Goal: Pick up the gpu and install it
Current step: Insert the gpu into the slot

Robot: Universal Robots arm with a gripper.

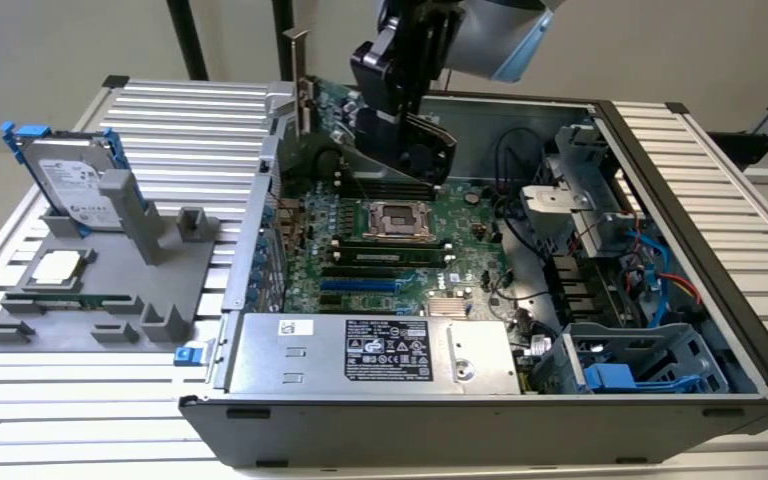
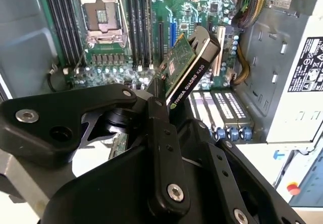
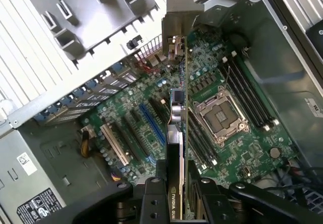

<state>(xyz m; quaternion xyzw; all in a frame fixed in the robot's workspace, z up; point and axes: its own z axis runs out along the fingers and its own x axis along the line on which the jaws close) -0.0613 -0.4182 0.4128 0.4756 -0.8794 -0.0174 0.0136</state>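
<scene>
A ribbed metal table (image 1: 157, 120) carries an open case (image 1: 704, 190) lying on its side. We see the gripper (image 1: 411, 140) above it, clamped on the gpu (image 1: 331, 115), which it holds on edge over the motherboard (image 1: 411, 265). The card's bracket (image 3: 176, 12) points away from the gripper, toward the case's rear wall. Beneath the gripper sit the socket (image 3: 219, 115) and memory slots (image 3: 247, 93); a blue slot (image 3: 151, 125) lies just beside the card, the power supply (image 1: 371, 350) beyond. Close by, outside the case, a grey fixture (image 1: 157, 290) holds a hard drive (image 1: 71, 185).
</scene>
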